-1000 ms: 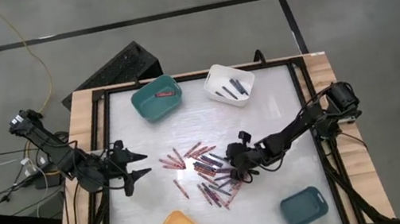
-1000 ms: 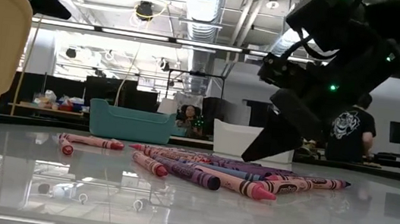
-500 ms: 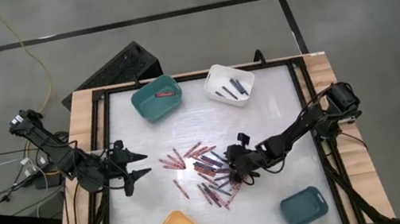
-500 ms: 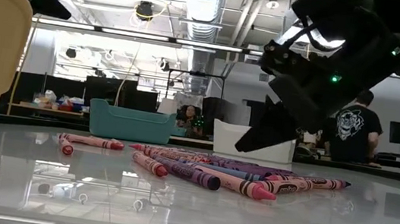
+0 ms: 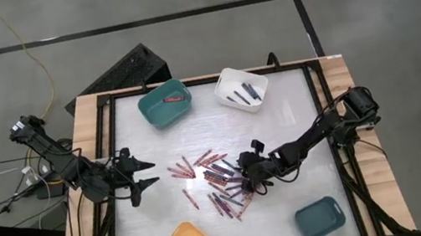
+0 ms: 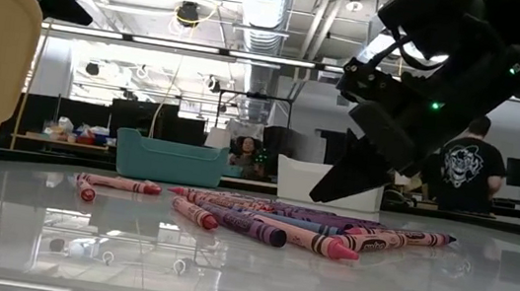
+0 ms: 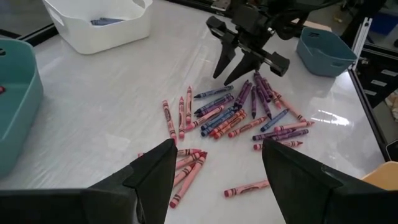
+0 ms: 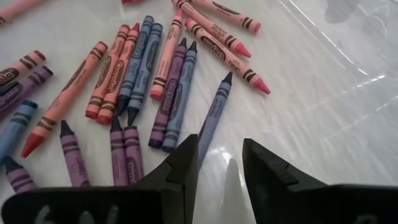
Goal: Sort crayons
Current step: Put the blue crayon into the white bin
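Teal bin (image 5: 164,104): one red crayon (image 5: 174,99); white bin (image 5: 241,88): dark crayons (image 5: 247,93).

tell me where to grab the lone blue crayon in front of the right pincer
Grip the blue crayon at mid-length, from straight above, fingers across its width. It lies flat with bare table on both sides, slightly apart from the purple and blue pair beside it. The right pincer is open and hangs just short of it.
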Tool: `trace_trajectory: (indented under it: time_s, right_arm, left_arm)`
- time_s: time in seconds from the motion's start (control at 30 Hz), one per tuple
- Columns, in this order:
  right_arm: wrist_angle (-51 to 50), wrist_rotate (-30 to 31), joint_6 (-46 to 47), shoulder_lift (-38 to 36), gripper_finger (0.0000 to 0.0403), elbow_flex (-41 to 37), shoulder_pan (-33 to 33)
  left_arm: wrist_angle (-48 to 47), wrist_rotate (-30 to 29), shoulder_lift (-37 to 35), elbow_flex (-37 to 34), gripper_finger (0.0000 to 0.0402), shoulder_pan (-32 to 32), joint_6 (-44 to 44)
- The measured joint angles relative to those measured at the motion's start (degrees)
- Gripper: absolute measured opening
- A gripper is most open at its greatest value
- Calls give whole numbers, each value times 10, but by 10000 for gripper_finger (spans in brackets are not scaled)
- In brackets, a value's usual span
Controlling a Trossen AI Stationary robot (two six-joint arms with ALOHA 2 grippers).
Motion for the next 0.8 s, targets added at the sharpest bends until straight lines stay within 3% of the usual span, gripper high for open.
trace_trajectory:
  time_s: [0.8]
  right_arm:
    - [-10,-12,29,27,121,1,3]
  left_arm:
    - [-2,0,0,0,228,0,-7]
